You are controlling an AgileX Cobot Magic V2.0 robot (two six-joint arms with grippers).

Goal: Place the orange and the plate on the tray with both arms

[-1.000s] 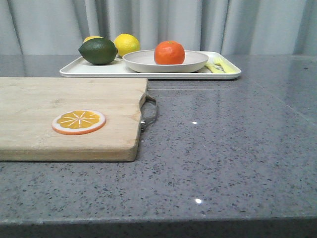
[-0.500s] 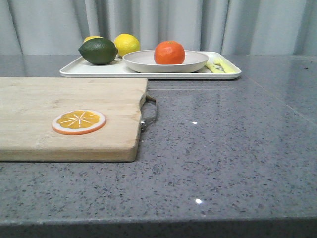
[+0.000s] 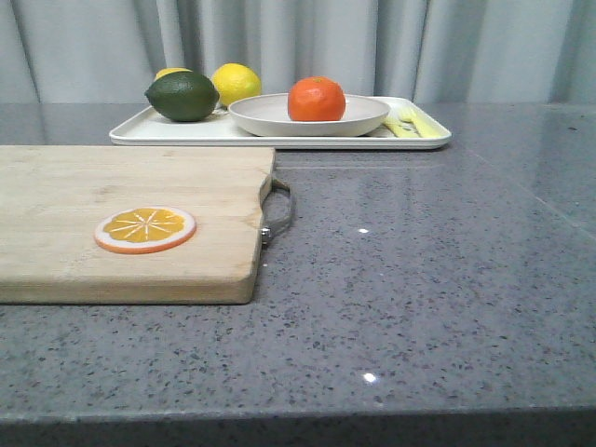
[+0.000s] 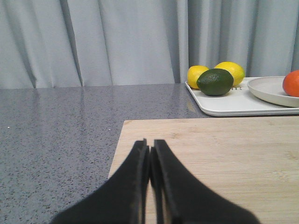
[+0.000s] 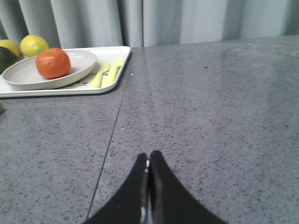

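Note:
The orange (image 3: 316, 99) sits in the off-white plate (image 3: 270, 117), and the plate stands on the white tray (image 3: 186, 133) at the back of the table. Both also show in the right wrist view, the orange (image 5: 53, 63) in the plate (image 5: 18, 77) on the tray (image 5: 56, 88). In the left wrist view the orange (image 4: 292, 83) is at the picture's edge, in the plate (image 4: 266, 88). My left gripper (image 4: 149, 145) is shut and empty above the wooden cutting board (image 4: 224, 158). My right gripper (image 5: 148, 156) is shut and empty above bare table. Neither gripper shows in the front view.
A green lime (image 3: 182, 96) and two yellow lemons (image 3: 237, 84) lie on the tray's left part. A yellow fork and spoon (image 3: 407, 122) lie on its right end. The cutting board (image 3: 121, 223) carries a flat orange slice (image 3: 145, 229) and has a metal handle (image 3: 277, 210).
The whole front view has shifted a few pixels to the left. Nothing on the table has moved relative to anything else.

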